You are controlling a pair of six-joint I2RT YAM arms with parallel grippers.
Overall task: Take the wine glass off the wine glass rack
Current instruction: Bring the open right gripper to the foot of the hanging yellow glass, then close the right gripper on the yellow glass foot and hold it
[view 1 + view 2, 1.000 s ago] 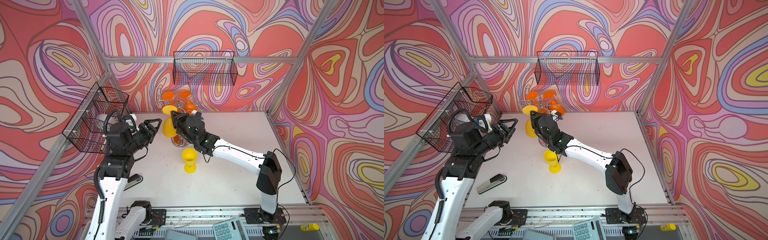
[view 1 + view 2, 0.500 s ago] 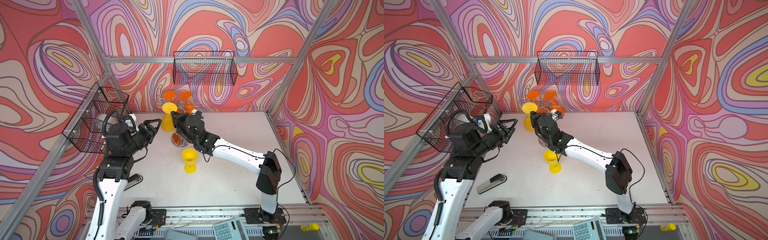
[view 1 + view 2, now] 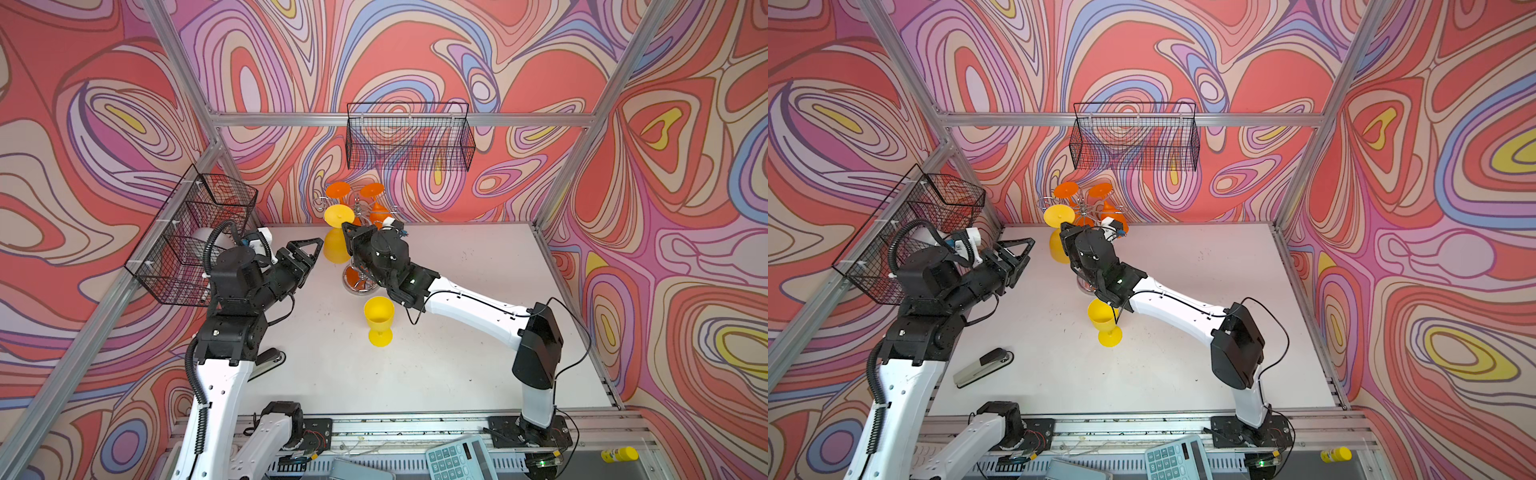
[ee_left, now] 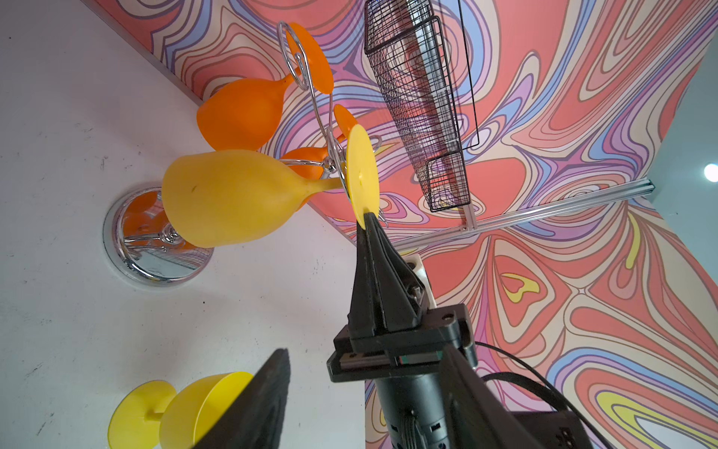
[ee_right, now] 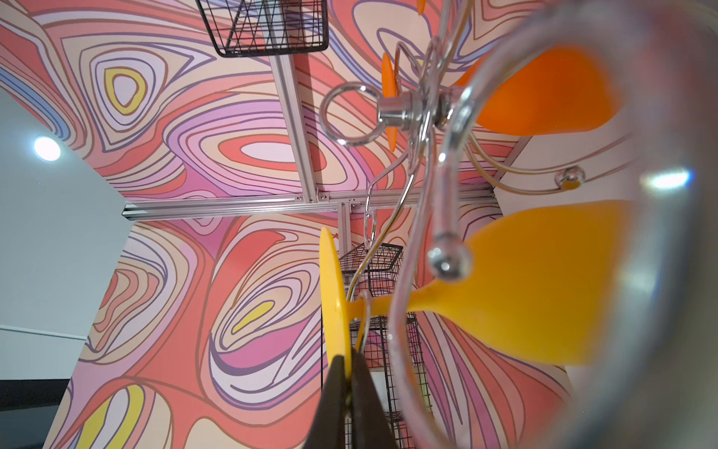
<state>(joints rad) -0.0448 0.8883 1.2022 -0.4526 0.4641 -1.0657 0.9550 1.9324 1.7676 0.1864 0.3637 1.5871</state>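
Note:
The chrome wine glass rack [image 3: 357, 286] [image 3: 1086, 287] [image 4: 155, 248] stands at the back of the table. A yellow wine glass [image 3: 336, 249] [image 3: 1059, 249] [image 4: 229, 198] [image 5: 536, 287] hangs upside down from it, its stem still in a wire hook. My right gripper [image 3: 345, 226] [image 3: 1064, 227] [image 5: 347, 369] is shut on the rim of that glass's round foot. Left of the rack, my left gripper [image 3: 307, 249] [image 3: 1015, 249] hovers open and empty, a little apart from the glass's bowl.
Orange glasses [image 3: 338, 190] [image 4: 244, 112] hang on the rack's far hooks. Another yellow glass [image 3: 379, 316] [image 3: 1102, 318] stands upright in front of the rack. Black mesh baskets hang on the back wall [image 3: 409, 141] and left wall [image 3: 195, 237]. A stapler [image 3: 982, 368] lies front left.
My right gripper's jaws have closed the last bit onto the yellow glass's foot. The hanging glass shifted slightly. The left arm has barely moved.

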